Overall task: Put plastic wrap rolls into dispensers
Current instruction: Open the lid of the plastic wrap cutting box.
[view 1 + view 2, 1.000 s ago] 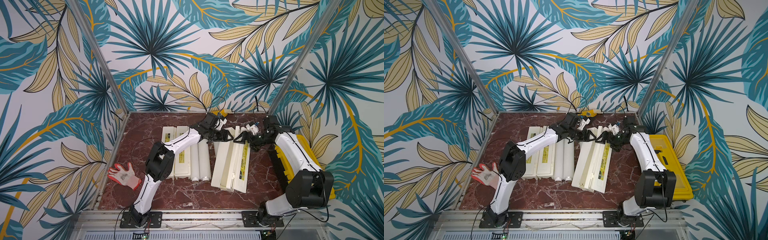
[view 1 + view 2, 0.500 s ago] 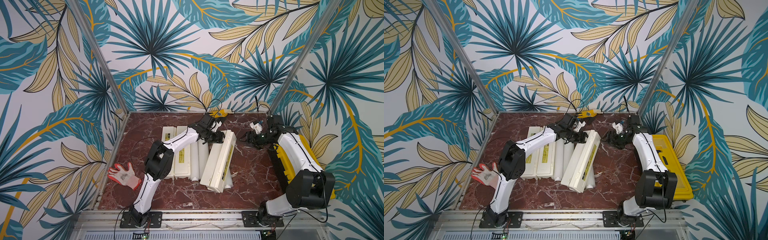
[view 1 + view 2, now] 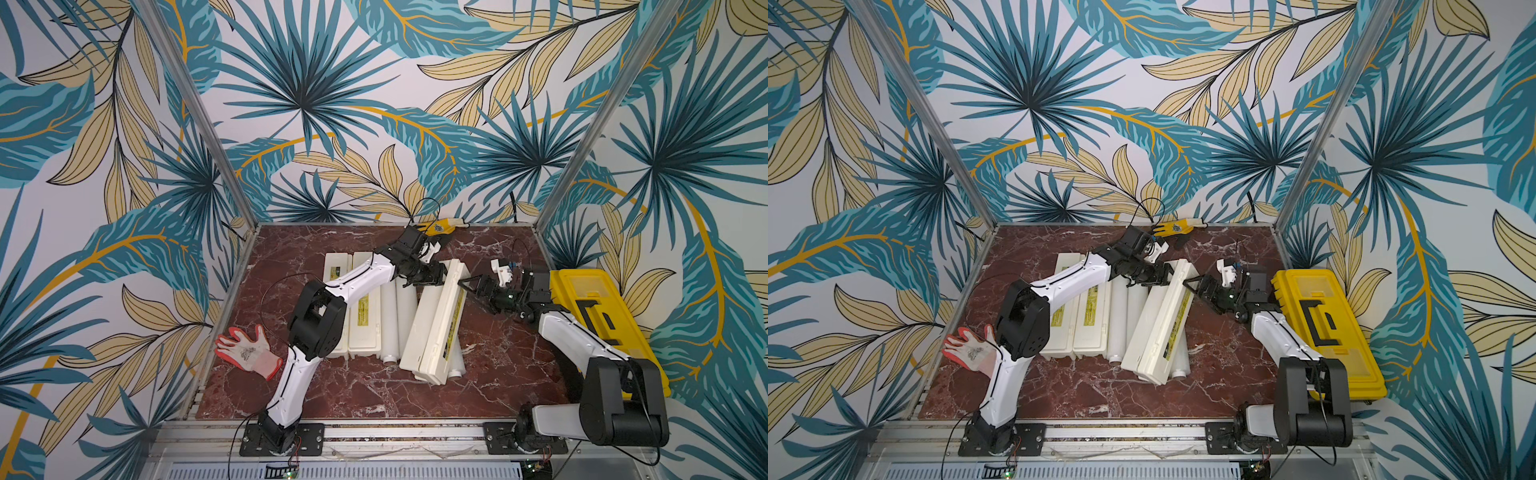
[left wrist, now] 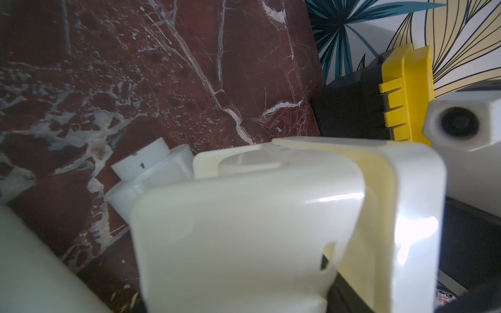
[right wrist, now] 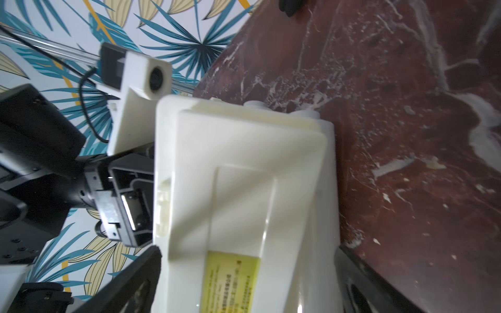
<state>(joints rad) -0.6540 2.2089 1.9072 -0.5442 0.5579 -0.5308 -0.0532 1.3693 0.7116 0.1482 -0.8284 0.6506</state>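
cream dispensers [image 3: 363, 332] lids down, three rolls [image 3: 390, 332] loose on table [image 3: 374, 395]: none loaded, i judge. my right fingers [image 5: 130, 281] spread; left fingers [image 5: 127, 214]: cannot tell.

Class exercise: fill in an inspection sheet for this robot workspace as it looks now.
Surface: red-brown marble table, white-veined.
Job's things: two closed dispensers side by side; two loose rolls beside them; tilted dispenser lying over a third roll.
Clutter: red-and-white glove, yellow glove, yellow toolbox.
Grippers: left gripper against tilted dispenser's far end, grip unclear; right gripper open beside it.
Cables: black cable looping beside left arm.
Surroundings: leaf-patterned walls, metal posts.
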